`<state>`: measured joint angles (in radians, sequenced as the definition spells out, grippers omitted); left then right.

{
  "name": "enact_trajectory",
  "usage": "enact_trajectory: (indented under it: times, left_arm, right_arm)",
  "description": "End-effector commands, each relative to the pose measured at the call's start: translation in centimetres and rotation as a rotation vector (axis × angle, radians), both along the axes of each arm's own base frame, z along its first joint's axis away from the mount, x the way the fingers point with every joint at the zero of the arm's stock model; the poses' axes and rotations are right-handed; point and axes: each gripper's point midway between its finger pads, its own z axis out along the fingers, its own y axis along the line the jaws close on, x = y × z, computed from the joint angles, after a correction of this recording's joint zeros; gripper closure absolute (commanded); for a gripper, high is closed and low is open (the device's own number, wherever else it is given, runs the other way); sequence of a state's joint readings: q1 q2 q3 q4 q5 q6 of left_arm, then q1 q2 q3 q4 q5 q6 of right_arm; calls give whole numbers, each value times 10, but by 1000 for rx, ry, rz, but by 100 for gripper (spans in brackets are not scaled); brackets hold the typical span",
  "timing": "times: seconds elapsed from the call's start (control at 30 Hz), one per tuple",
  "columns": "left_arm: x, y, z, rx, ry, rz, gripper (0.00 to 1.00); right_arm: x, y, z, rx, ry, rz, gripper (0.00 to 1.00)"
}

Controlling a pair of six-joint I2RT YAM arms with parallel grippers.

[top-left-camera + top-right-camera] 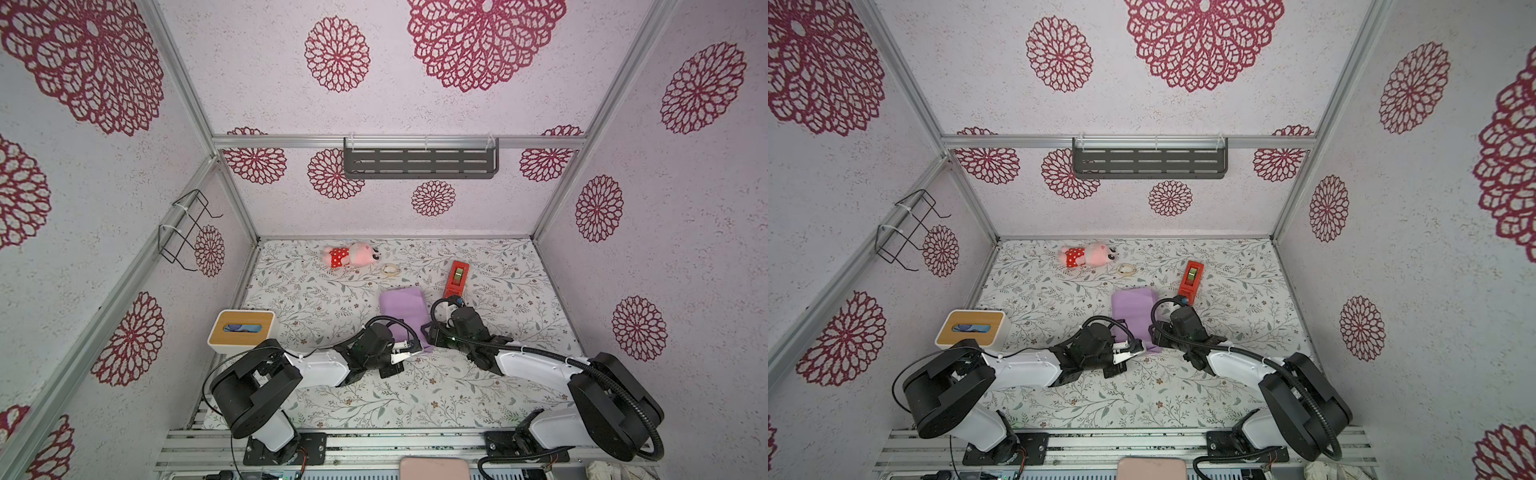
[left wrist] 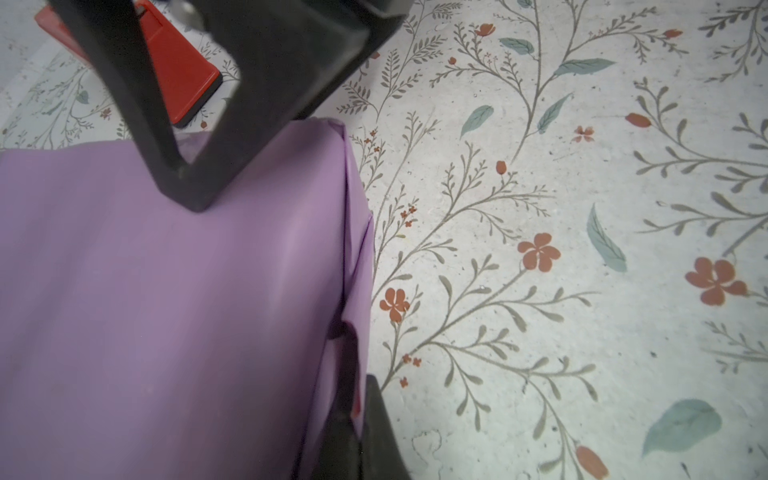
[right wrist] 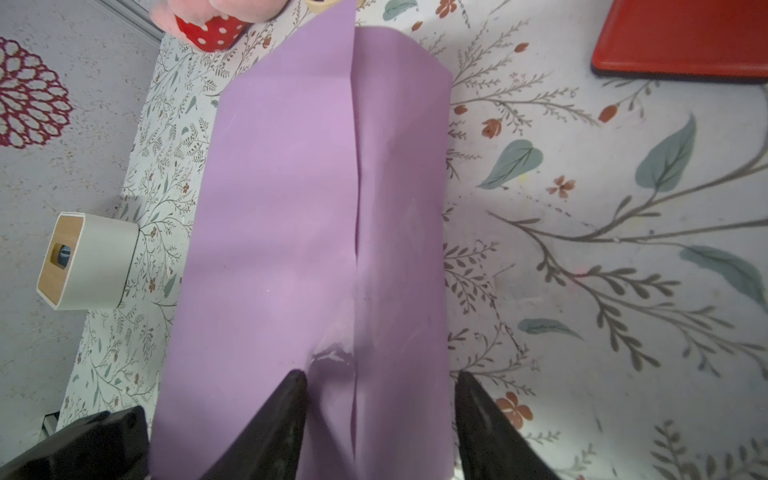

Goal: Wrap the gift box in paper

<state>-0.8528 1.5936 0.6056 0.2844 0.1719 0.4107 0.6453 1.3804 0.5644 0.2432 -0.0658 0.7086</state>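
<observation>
Right gripper, jaws apart, straddles the paper seam; left gripper shut alongside. Next, likely: fold the ends.

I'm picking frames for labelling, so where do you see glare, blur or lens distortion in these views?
In both top views: even light, soft shadows, frame rails splayed by the wide lens. Right wrist view: whitish glare on the paper by the right gripper. Left wrist view: that gripper's finger, up close, looks blurred.
</observation>
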Motion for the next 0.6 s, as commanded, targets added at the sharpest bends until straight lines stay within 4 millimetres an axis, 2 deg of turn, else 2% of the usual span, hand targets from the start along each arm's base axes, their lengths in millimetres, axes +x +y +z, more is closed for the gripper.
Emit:
enact_trajectory:
  times: [0.0, 0.33, 0.47, 0.57]
  left_arm:
    - [14, -13, 37, -100, -44, 23, 100]
    - [23, -15, 38, -81, -43, 60, 100]
    - [24, -14, 35, -73, -27, 75, 100]
    - [20, -15, 33, -78, -10, 70, 100]
  right_arm:
    - [-25, -17, -37, -111, 112, 13, 43]
    - [-31, -13, -40, -130, 111, 41, 44]
    - [-29, -11, -30, -128, 75, 71, 44]
    - [-27, -4, -16, -111, 29, 112, 43]
